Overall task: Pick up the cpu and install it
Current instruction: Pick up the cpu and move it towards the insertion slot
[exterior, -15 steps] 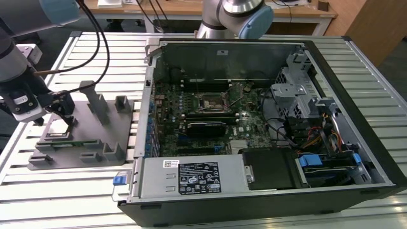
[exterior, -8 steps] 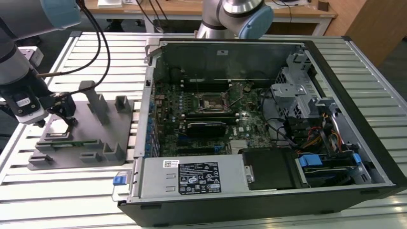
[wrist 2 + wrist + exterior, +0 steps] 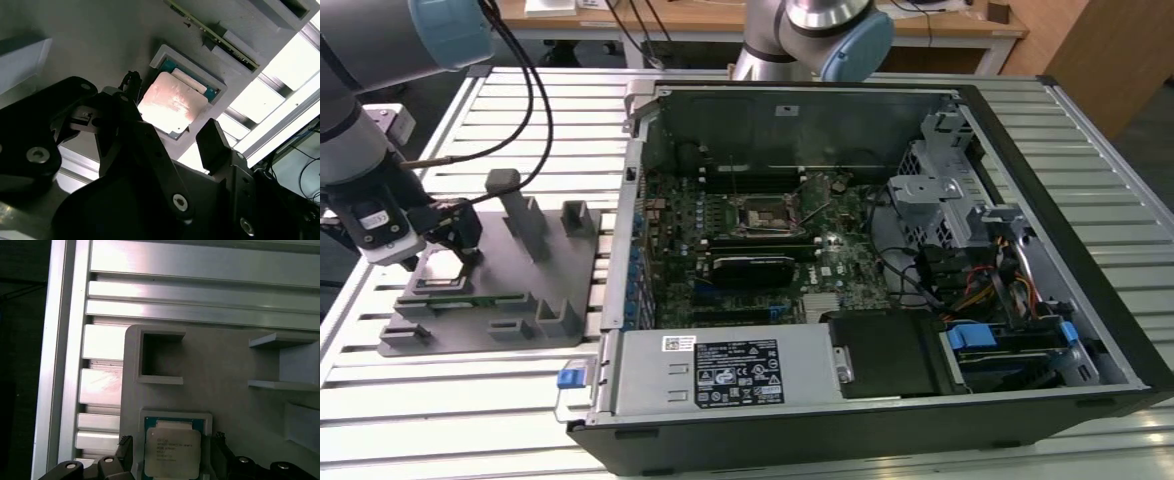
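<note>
CPU (image 3: 172, 454): lies flat, silver top up, in a shallow square recess of the grey holder, directly beneath the gripper and between its two fingers.
Gripper (image 3: 172, 107): spread wide, one finger on each side of the chip. In both wrist views a narrow gap shows between each fingertip and the chip's edge, so it grasps nothing.
Grey holder (image 3: 520, 300): moulded tray with pockets and upright posts, resting on the slatted table directly under the gripper. The CPU's recess is the pocket nearest the fingers.
Computer case (image 3: 787, 120): open-sided, standing well apart from the gripper, past the holder's far edge.
Socket (image 3: 763, 213): dark metal-framed square on the motherboard, inside the case and well apart from the gripper. No silver chip top is seen in it from the exterior view.
Progress, done: the gripper is lined up over the CPU, straddling it.
Progress, left: by this evidence the chip is not yet gripped, lifted, carried to the case or seated in the socket, so the task appears to be at its opening step.
</note>
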{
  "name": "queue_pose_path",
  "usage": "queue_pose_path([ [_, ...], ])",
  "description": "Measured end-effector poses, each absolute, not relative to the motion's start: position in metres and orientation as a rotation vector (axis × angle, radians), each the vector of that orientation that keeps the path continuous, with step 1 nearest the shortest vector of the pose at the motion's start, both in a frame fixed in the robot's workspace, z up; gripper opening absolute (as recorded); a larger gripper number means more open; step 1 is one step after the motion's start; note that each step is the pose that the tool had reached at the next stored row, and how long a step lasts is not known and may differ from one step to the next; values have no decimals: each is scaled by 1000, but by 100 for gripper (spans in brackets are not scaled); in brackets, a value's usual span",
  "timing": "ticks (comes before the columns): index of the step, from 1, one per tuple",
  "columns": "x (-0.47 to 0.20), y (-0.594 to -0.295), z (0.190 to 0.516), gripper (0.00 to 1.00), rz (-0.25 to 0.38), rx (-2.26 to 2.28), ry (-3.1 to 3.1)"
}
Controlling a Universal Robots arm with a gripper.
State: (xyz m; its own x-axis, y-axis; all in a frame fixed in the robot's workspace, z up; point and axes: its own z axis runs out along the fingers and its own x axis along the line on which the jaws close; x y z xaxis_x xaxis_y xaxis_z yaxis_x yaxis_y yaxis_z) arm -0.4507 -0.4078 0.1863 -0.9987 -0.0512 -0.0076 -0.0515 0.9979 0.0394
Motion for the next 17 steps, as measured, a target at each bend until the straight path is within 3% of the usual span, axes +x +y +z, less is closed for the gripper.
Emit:
queue_pose_path([
  [4,-451,-408,185,70,62,-80,3133],
  [5,-451,-408,185,63,61,-80,3133],
  [15,-451,-408,184,63,59,-78,3133],
  [17,-451,-409,184,56,57,-78,3134],
])
